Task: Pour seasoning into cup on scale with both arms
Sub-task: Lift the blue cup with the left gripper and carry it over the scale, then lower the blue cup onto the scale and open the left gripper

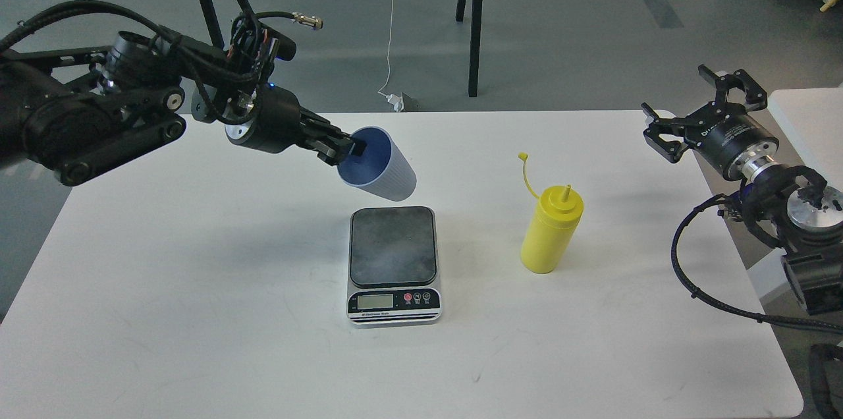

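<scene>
My left gripper [350,149] is shut on the rim of the light-blue cup [385,165] and holds it tilted in the air, its mouth facing left, just above the far edge of the scale [393,261]. The scale lies flat at the table's middle with its top plate bare. The yellow seasoning bottle [550,229] stands upright to the right of the scale, its cap strap sticking up. My right gripper [701,109] is open and empty at the table's far right edge, well away from the bottle.
The white table [197,313] carries only the scale and the bottle. Black trestle legs [211,17] and a white cable stand on the floor behind it. Another white surface [813,116] lies at the right, behind my right arm.
</scene>
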